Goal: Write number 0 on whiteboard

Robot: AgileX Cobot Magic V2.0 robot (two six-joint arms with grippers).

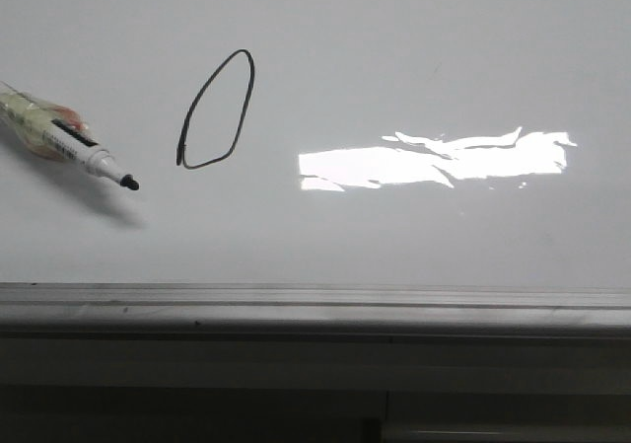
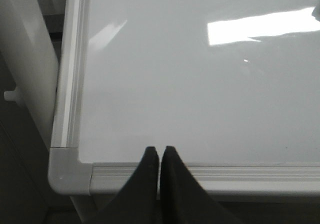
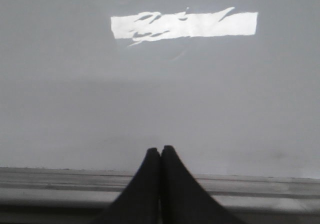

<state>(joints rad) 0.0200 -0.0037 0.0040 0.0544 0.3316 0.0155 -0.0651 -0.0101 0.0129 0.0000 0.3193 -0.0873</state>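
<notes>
In the left wrist view the left gripper has its two dark fingers pressed together with only a hairline seam between them, holding nothing; the tips hang over the grey rail at the lower edge of the frame, beside the board's rounded corner at lower left. In the right wrist view the right gripper is likewise closed tip to tip and empty, poised above the rail at the bottom of its frame; a bright glare patch lies on the board beyond it.

The whiteboard fills the front view; the number 0 sits upper left of centre, a thin black loop, apparently closed, its long axis leaning from lower left to upper right. A marker is held off the board at the left edge of the frame, uncapped tip pointing lower right towards the loop but clear of it; neither gripper touches it.

Neither wrist view shows the loop or the marker, so which arm is nearer cannot be told from them. Judged from this, the writing looks done.
</notes>
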